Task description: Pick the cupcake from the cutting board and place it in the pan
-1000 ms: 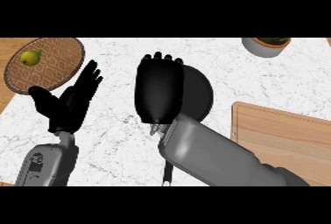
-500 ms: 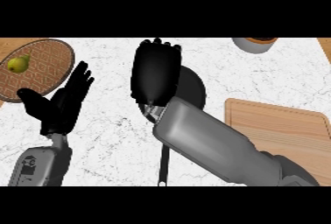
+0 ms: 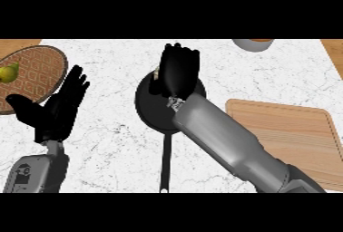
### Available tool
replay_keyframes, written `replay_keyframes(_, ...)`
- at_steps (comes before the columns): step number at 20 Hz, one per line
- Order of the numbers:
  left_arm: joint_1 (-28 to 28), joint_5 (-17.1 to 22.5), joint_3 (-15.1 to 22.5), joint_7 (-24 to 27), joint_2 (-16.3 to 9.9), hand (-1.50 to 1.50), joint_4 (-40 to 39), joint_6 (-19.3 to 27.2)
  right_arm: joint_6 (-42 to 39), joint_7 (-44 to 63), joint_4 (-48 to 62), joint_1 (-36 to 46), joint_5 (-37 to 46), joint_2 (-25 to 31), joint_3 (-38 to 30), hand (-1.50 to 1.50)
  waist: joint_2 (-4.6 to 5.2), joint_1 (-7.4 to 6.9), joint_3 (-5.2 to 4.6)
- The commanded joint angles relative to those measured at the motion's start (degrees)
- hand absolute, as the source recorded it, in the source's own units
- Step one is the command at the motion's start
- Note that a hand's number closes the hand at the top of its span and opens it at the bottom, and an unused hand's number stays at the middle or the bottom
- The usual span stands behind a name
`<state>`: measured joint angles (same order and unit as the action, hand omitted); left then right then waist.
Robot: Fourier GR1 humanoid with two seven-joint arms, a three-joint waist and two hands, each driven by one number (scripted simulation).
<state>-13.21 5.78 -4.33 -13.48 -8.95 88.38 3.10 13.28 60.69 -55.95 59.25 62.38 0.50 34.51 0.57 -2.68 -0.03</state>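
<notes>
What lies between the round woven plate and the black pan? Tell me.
In the head view, the open left hand rests upright over white marble counter, between woven plate and black pan.

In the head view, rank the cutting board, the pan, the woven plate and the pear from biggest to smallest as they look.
1. cutting board, cut off at the right
2. woven plate and pan: too alike, both partly hidden
3. pear

The pan (image 3: 149, 106) is half covered by the right hand (image 3: 178, 70); the cupcake (image 3: 156, 74) is mostly hidden.
</notes>
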Motion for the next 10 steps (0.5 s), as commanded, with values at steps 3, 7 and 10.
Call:
replay_keyframes(3, 2.1, -0.5, 0.9, -0.3, 0.8, 0.00, 1.3, 0.2, 15.8, -4.4, 11.0, -2.8, -4.7, -0.5, -1.0, 1.50, 0.14, -0.13, 0.04)
replay_keyframes(7, 1.0, 0.0, 0.6, -0.4, -0.1, 0.00, 2.1, -1.0, 22.1, -8.2, 19.8, -2.5, -7.7, -0.5, 1.1, 1.50, 0.25, -0.56, 0.04)
replay_keyframes(10, 0.5, -1.1, 2.0, -1.0, 1.6, 0.00, 1.6, 0.5, 20.0, -6.8, 22.8, -0.8, -13.5, -0.5, -2.6, 1.50, 0.65, -1.55, 0.06)
